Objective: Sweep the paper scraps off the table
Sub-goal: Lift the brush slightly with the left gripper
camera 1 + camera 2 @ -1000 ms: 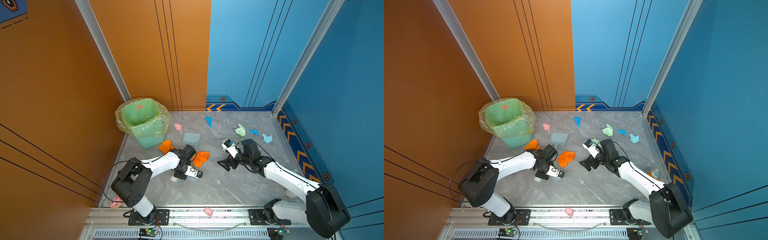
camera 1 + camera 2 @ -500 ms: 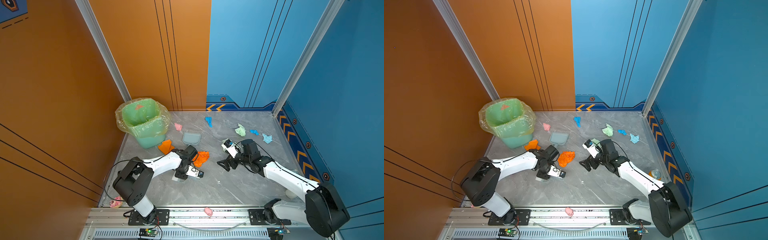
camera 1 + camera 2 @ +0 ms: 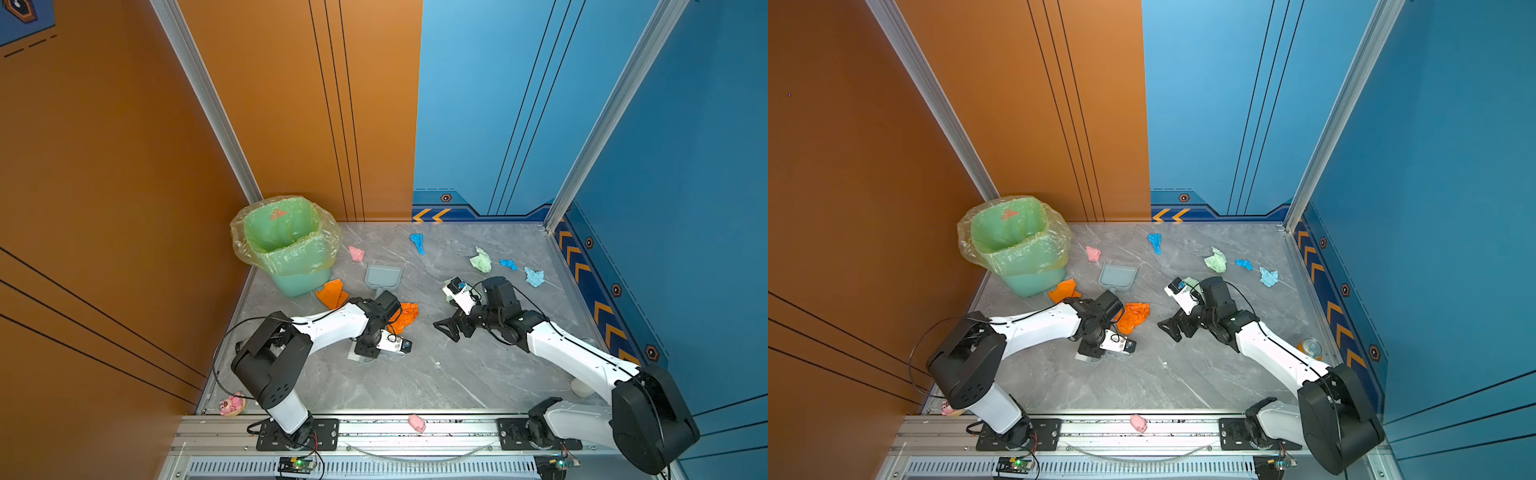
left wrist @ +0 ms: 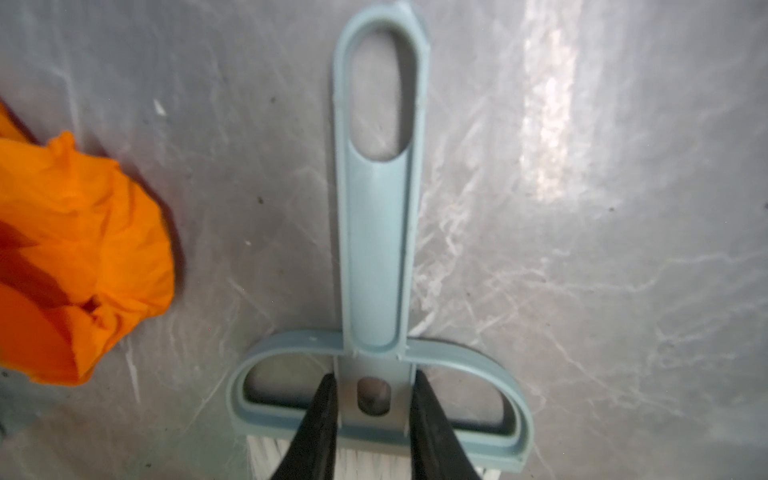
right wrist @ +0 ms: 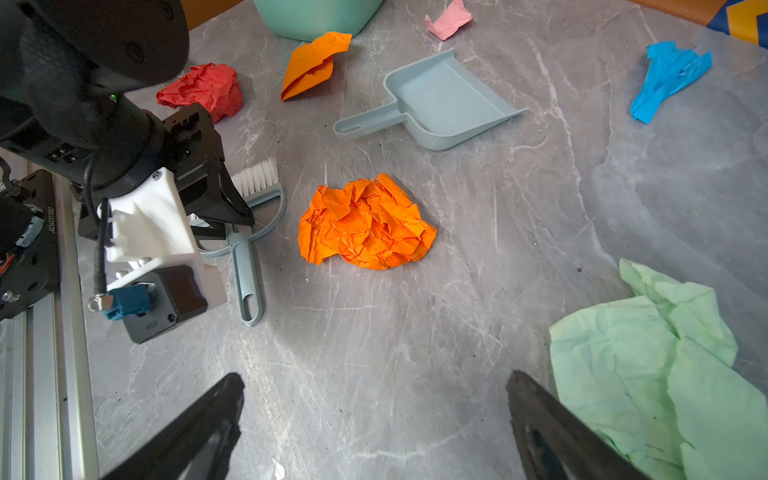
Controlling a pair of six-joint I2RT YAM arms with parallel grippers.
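Grey marble table (image 3: 457, 374), orange and blue walls | we judge tool pickup, no sweeping yet | left gripper (image 4: 374, 377) clamps brush (image 4: 376, 249) near dustpan (image 5: 444, 104) | right gripper (image 5: 376, 376) gapes empty | paper scraps (image 5: 365, 224) lie all around dustpan, none in it | next we lift brush, fetch dustpan | we read no writing

My table (image 3: 457, 374): grey marble, white veins. Lying on it: paper scraps (image 5: 365, 224) scattered wide, dustpan (image 5: 444, 104), brush (image 4: 376, 249) flat, lined green bin (image 3: 291, 266) far-left corner, orange can (image 3: 1310, 348) right edge.
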